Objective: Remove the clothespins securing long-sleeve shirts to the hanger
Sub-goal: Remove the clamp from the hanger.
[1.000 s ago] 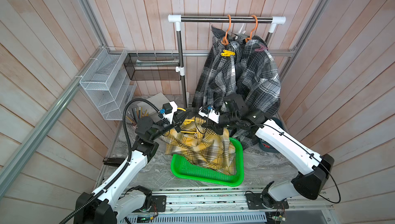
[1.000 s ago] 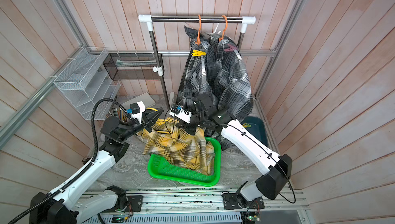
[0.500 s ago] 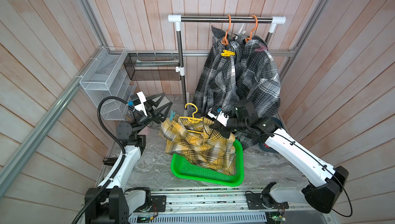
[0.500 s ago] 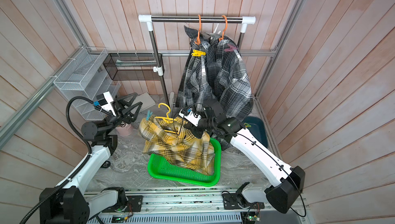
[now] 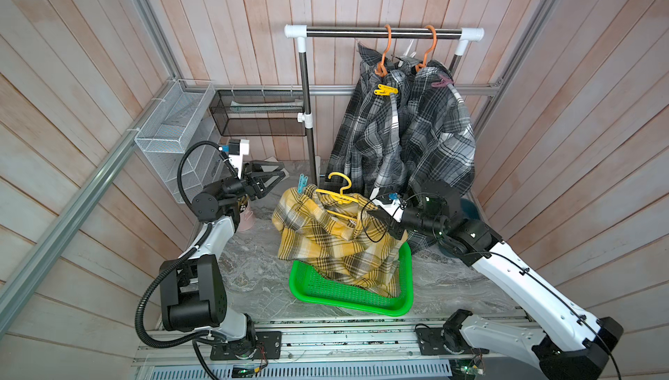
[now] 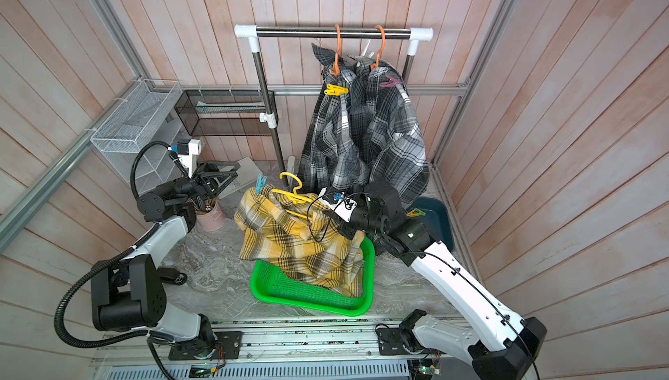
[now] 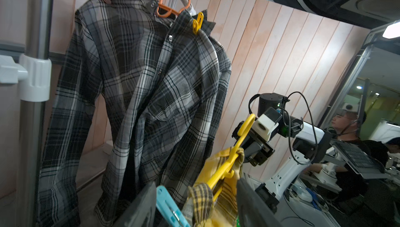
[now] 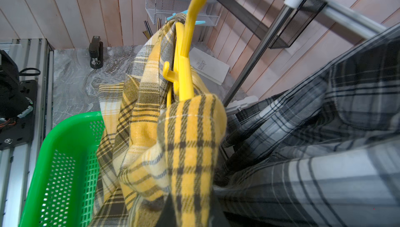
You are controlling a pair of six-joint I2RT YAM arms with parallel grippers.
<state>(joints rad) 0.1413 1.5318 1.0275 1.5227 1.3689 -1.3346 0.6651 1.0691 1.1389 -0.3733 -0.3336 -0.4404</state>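
Left wrist view: teal peg (image 7: 168,208) clips the yellow shirt (image 7: 203,200) at one hanger (image 7: 226,166) end, just ahead of the left claw (image 5: 277,178), jaws wide and empty. The right claw (image 5: 374,217) pinches shirt at the opposite end. Peg looks light, stiff, springy; squeeze its tails.

The left arm is bent with its elbow low and forearm raised. The left gripper (image 5: 278,176) points level toward the middle, jaws spread and empty. The right arm stretches forward and inward, and the right gripper (image 5: 380,219) is clamped on the yellow shirt (image 5: 318,240).
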